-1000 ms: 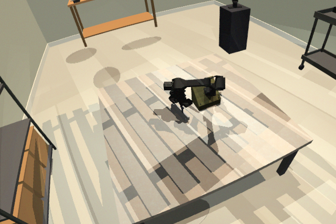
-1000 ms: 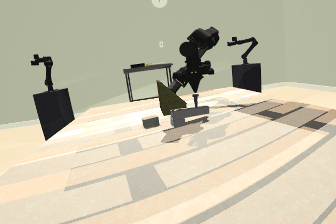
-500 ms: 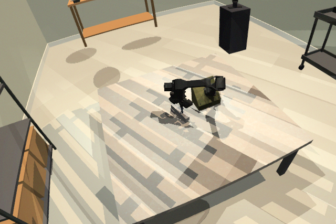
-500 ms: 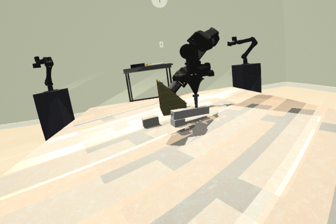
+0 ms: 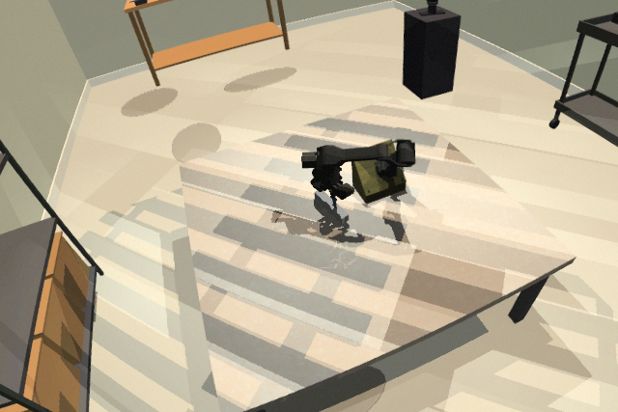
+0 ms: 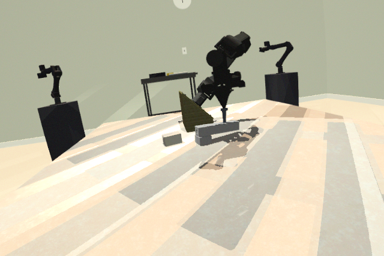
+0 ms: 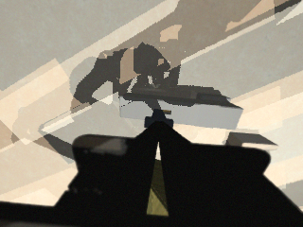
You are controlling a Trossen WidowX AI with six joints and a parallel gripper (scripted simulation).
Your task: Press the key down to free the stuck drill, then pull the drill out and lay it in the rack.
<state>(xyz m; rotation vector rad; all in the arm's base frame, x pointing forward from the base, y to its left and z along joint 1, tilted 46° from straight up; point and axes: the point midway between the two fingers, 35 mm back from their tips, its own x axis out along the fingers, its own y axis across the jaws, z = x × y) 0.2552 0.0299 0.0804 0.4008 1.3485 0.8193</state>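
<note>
My gripper (image 5: 333, 192) (image 6: 224, 106) (image 7: 158, 125) is shut and points down, with nothing seen between its fingers. Its tips are over the dark blue T-shaped key (image 6: 224, 115) (image 7: 151, 121) and appear to touch its top. The key stands upright on a long grey bar (image 5: 323, 202) (image 6: 216, 128) (image 7: 204, 115). Under one end of the bar is a lower grey block (image 6: 203, 140). A small brass-coloured piece (image 7: 166, 112) shows beside the key in the wrist view. I cannot clearly make out the drill. I cannot tell which block is the rack.
An olive wedge-shaped block (image 5: 366, 186) (image 6: 192, 118) (image 7: 157, 204) stands beside the bar, close to my arm's base. A small separate grey block (image 6: 172, 139) (image 7: 251, 138) lies near the bar's end. My arm's shadow falls over the table around the bar.
</note>
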